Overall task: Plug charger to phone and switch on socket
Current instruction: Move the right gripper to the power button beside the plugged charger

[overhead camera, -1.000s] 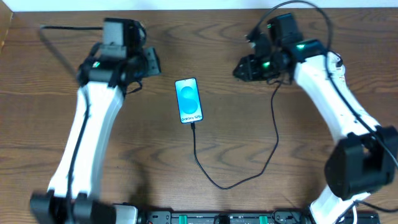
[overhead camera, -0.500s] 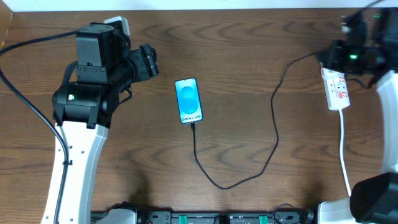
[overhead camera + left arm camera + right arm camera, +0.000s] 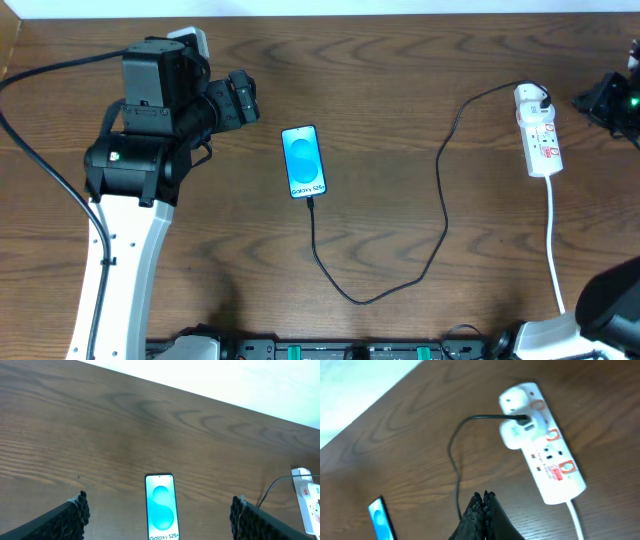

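Ahead of right jaws, up and to the right: socket (image 3: 542, 442), flat on bench (image 3: 395, 450), well apart from my tips. Right jaws pressed together, nothing between them. That makes one blunt point, which suits a push. Charger (image 3: 457, 460) runs into a white plug (image 3: 517, 430) seated at the end of the strip opposite the white cord (image 3: 575, 515). Red switch marks (image 3: 551, 435) sit along the edge just beside the plug. Cannot tell from here whether any switch is on.

Ahead of left jaws, framed between the pads (image 3: 75, 515): phone (image 3: 161, 507), face up, screen lit. Left jaws spread wide, touching nothing. From overhead, the black lead meets the phone at the end with the Galaxy lettering. Connector looks seated, though it is too small to be sure.

Judgement: plugging looks done; switching is the step in hand. To do it well:
- hold right jaws together and use the tip as a finger;
- pick the red mark nearest the occupied outlet, not those nearer the white cord;
- come from above and press straight down, since a sideways shove would likely skid the light strip;
- approach on the side away from the black lead arching out of the plug, so it is not snagged and the phone end not tugged;
- leave left jaws off the phone.
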Controlling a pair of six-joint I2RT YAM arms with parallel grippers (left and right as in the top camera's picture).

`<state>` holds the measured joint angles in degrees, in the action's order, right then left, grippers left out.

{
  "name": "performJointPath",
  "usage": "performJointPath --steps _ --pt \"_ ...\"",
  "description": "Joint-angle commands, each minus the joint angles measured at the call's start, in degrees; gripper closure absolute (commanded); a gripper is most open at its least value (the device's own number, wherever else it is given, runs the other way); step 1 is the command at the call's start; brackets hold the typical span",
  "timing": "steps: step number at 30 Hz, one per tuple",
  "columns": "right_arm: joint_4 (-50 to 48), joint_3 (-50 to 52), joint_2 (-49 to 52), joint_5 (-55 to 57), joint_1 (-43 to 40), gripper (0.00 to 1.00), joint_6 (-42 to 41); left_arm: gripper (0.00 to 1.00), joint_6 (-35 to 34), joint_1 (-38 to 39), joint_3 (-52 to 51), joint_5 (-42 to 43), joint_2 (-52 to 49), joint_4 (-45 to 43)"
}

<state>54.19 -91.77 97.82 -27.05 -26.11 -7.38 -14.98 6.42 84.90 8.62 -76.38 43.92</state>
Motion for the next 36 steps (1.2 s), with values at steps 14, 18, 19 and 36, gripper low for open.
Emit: performJointPath --steps 14,18,19,36 --pt "-2.01 -0.28 10.10 -0.52 -2.95 0.99 0.37 0.09 0.35 -0.22 0.46 -0.76 -0.13 0.24" --pt "-2.99 -0.26 11.37 -0.50 -2.95 0.99 0.37 0.09 0.35 -0.22 0.46 -0.76 -0.13 0.24" --pt "-3.13 -0.26 11.69 -0.48 -2.95 0.99 0.39 0.09 0.35 -0.22 0.46 -0.76 -0.13 0.24" --pt "-6.56 -0.26 16.87 0.15 -3.06 0.99 0.39 0.08 0.35 -0.22 0.46 -0.76 -0.13 0.22"
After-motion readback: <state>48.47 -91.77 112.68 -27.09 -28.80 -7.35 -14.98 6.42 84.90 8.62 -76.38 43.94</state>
